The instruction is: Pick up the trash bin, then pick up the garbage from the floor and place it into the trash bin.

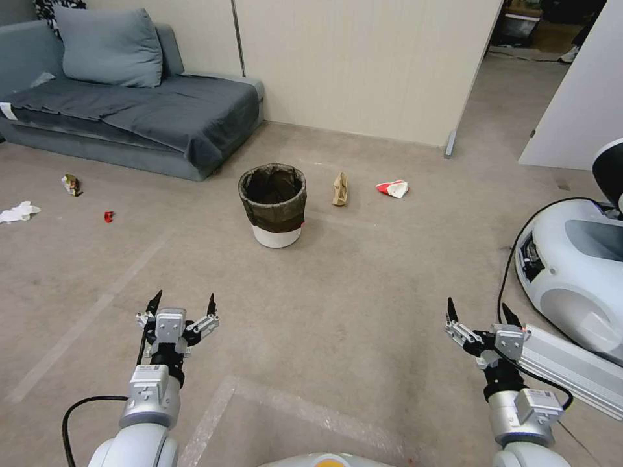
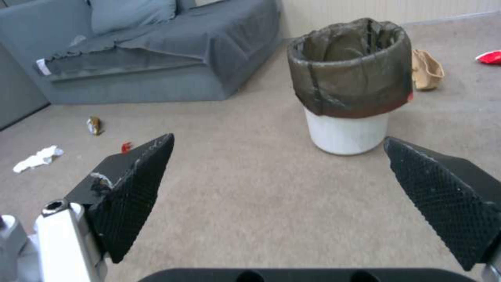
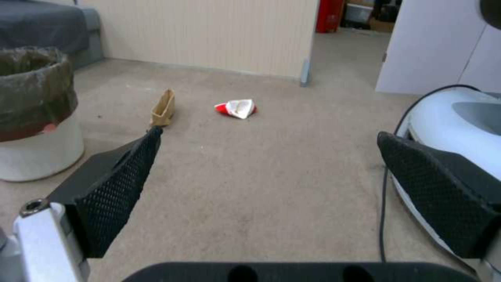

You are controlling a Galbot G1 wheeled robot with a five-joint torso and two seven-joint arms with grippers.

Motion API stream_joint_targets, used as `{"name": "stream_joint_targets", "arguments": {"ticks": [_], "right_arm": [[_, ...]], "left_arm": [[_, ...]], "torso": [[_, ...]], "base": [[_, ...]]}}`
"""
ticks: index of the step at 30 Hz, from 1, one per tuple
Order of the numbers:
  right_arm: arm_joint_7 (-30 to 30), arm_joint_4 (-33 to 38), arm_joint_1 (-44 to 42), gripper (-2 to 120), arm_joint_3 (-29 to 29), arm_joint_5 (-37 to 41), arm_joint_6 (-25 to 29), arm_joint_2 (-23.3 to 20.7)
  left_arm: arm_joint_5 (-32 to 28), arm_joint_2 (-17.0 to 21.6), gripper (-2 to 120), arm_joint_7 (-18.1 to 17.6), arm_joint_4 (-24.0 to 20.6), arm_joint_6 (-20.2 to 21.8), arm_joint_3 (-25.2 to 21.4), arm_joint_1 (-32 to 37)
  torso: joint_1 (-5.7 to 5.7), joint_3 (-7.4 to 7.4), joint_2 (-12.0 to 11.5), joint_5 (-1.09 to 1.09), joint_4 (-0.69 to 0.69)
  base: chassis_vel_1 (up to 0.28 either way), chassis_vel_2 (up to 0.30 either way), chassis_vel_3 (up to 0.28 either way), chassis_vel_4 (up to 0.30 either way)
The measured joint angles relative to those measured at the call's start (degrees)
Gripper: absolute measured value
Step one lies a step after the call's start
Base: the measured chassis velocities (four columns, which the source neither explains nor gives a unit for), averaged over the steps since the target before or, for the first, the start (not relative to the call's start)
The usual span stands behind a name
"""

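Head view puts the grey sofa [image 1: 130,104] at the far left against the wall, and the trash bin [image 1: 273,206] upright on the carpeted floor [image 1: 363,285] ahead, well apart from both arms and a little left of the midline. Its axis is vertical, its dark liner folded over the rim, its mouth open upward. The left gripper [image 1: 183,305] hangs low in front of the robot with jaws spread wide and empty; the bin lies forward and slightly to the right of it. The right gripper [image 1: 479,311], jaws likewise wide and empty, sits farther off to the side, so the left arm looks the nearer one for the bin. Just right of the bin stands a crumpled brown paper bag [image 1: 340,189], then a red-and-white carton [image 1: 393,189]. Far left lie a white tissue [image 1: 18,212], a snack wrapper [image 1: 71,184] and a small red scrap [image 1: 108,216].
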Motion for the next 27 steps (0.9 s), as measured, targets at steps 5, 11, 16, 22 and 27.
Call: {"name": "stream_joint_targets", "arguments": {"ticks": [5, 11, 16, 22, 27], "right_arm": [[-0.1, -0.4, 0.0, 100, 0.2, 0.0, 0.3, 0.0], [-0.1, -0.7, 0.0, 100, 0.4, 0.0, 0.4, 0.0], [-0.1, -0.8, 0.1, 100, 0.4, 0.0, 0.4, 0.0], [-0.2, -0.9, 0.2, 100, 0.4, 0.0, 0.6, 0.0], [-0.3, -0.9, 0.1, 100, 0.4, 0.0, 0.7, 0.0]], "left_arm": [[0.1, 0.0, 100, 0.2, 0.1, 0.0, 0.1, -0.1], [0.1, 0.0, 100, 0.3, 0.2, 0.0, 0.2, -0.3], [0.1, -0.1, 100, 0.5, 0.4, 0.0, 0.2, -0.4], [0.2, -0.1, 100, 0.6, 0.4, 0.0, 0.1, -0.5], [0.1, -0.1, 100, 0.7, 0.4, 0.0, 0.1, -0.7]], "torso": [[0.01, 0.01, 0.0, 0.01, -0.01], [0.00, 0.01, 0.0, 0.00, -0.01], [0.01, 0.01, 0.0, 0.00, -0.01], [0.01, 0.01, 0.0, 0.01, -0.01], [0.00, 0.01, 0.0, 0.00, 0.00]], "base": [[-0.128, 0.119, 0.125, -0.122], [-0.090, 0.101, 0.098, -0.109], [-0.108, 0.096, 0.092, -0.102], [-0.105, 0.121, 0.104, -0.115], [-0.113, 0.125, 0.114, -0.117]]}}
